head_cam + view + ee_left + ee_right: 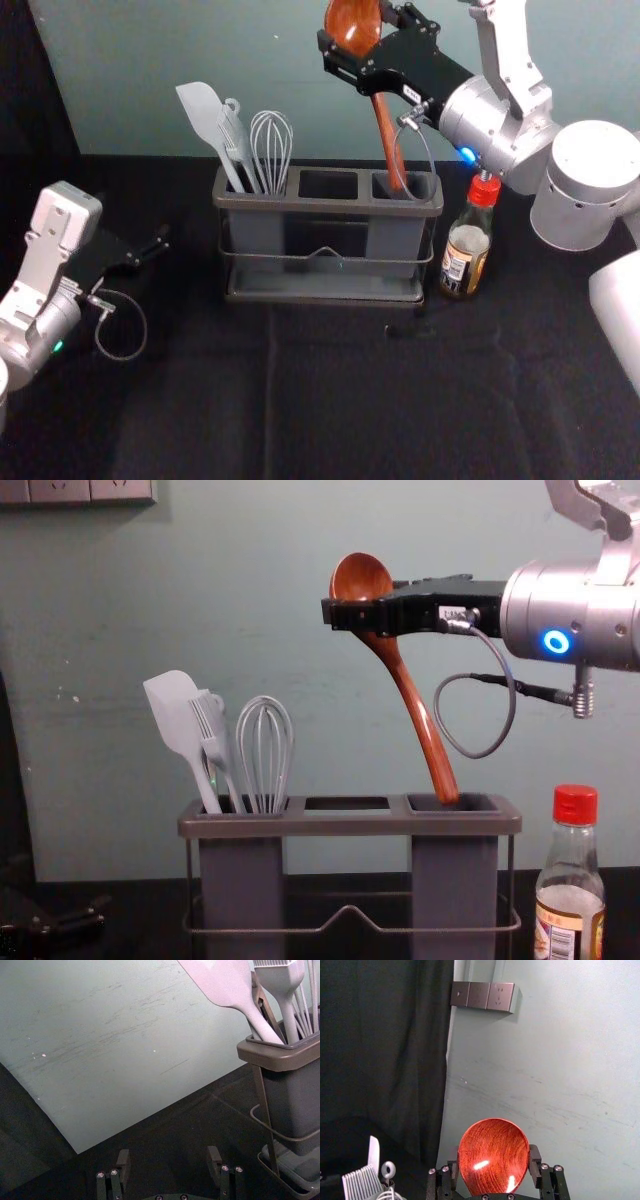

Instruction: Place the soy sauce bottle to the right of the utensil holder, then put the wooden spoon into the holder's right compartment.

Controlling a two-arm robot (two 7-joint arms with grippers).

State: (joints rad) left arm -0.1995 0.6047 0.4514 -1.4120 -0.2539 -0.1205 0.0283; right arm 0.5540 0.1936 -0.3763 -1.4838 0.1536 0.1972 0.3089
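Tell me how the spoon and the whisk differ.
The spoon is reddish-brown wood; the whisk is pale grey. The spoon has a solid bowl, the whisk open loops. The right gripper holds the spoon, handle end at the right compartment's mouth; the whisk stands ungripped in the left compartment. Both have handles down.

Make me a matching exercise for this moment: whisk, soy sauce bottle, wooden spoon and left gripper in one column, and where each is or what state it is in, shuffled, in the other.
1. Whisk
2. Soy sauce bottle
3. Wooden spoon
4. Left gripper

A. Held by the right gripper, handle end at the mouth of the right compartment
B. Open and empty, to the left of the utensil holder
C. In the left compartment
D. Standing on the table, right of the utensil holder

Right pairs: 1-C, 2-D, 3-A, 4-B
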